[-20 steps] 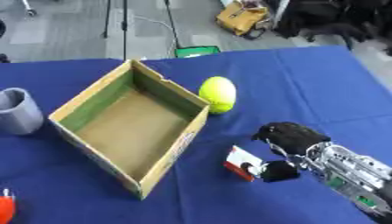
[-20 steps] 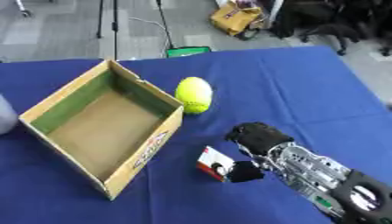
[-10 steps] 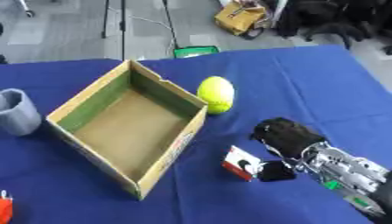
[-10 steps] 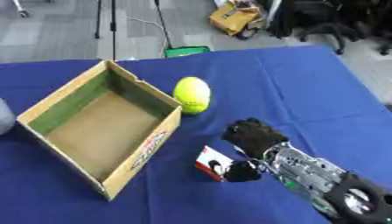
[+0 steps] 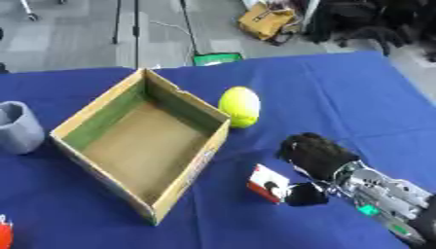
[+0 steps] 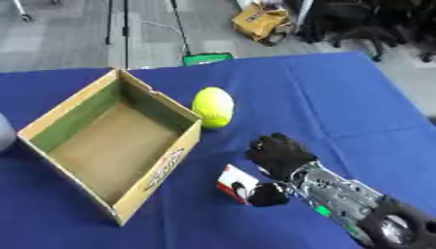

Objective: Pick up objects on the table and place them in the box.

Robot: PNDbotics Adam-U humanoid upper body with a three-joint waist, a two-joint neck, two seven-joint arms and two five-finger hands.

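Now the right hand [image 5: 317,160] is seen open beside a small red-and-white object [image 5: 266,182] on the blue counter [image 5: 340,92], thumb at its near side, though it is not yet pinched; little has changed over the last second beyond the hand settling slightly closer. The object is still on the counter, just right of the empty cardboard box [image 5: 140,146], so no lift is judged begun, while a yellow ball [image 5: 239,106] waits beside the box's right corner.
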